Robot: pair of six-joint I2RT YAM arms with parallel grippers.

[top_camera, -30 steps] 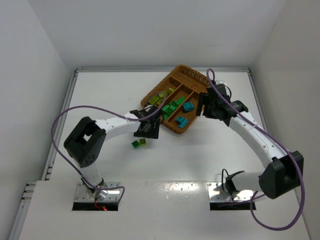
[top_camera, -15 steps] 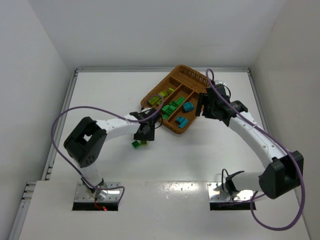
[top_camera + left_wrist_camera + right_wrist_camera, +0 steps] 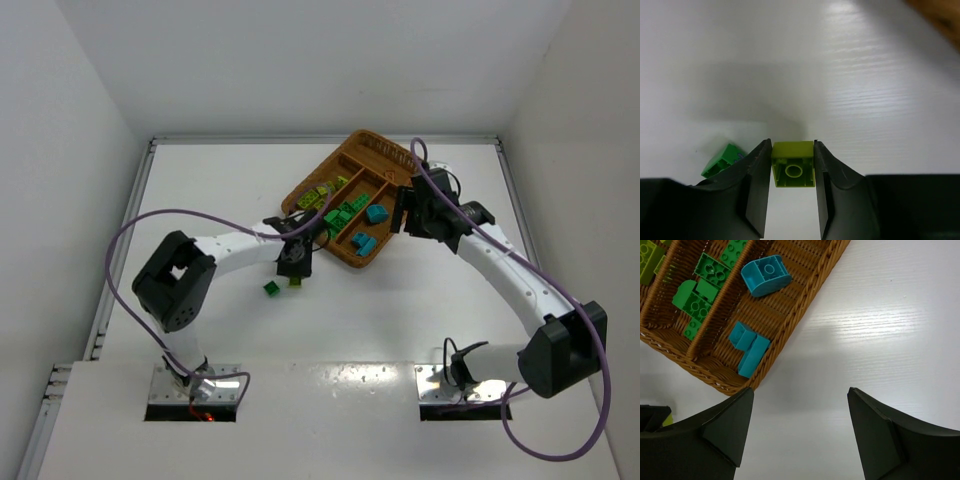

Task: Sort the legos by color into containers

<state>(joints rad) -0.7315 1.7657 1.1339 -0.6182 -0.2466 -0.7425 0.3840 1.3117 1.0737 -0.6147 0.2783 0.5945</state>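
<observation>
The left fingers (image 3: 757, 190) grip a lime brick (image 3: 793, 170) on the bench (image 3: 850, 75), probably next lifting it into the tray (image 3: 385, 152); the right fingers (image 3: 725, 425) stand open.

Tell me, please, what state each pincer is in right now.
Left pincer: closed on a lime-yellow lego.
Right pincer: open, holding nothing.

I count one wicker tray (image 3: 797, 312). Cyan pieces in it: two, a rounded brick (image 3: 765, 275) and an angled piece (image 3: 747, 349) that may be two bricks joined. On the table (image 3: 865, 75): one lime-yellow brick (image 3: 793, 170), one dark green brick (image 3: 722, 160). Green bricks (image 3: 700, 290) in the tray: several, count uncertain.
</observation>
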